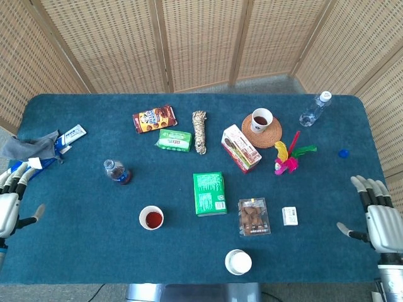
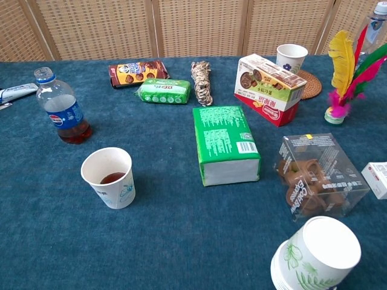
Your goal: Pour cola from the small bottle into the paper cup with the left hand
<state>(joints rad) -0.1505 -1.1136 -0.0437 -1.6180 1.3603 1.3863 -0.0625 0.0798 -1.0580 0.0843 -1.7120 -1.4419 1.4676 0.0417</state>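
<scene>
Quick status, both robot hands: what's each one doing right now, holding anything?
Left robot hand: open, fingers spread, holding nothing, at the table's left edge.
Right robot hand: open, fingers spread, holding nothing, at the table's right edge.

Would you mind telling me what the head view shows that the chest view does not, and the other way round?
Only the head view shows both hands, the left hand and right hand, open at the table's edges, plus the grey cloth and the blue cap. Only the chest view shows the bottle's label and how low the cola sits inside it. Both show the small cola bottle standing uncapped, the paper cup holding a little cola, and the green box.
</scene>
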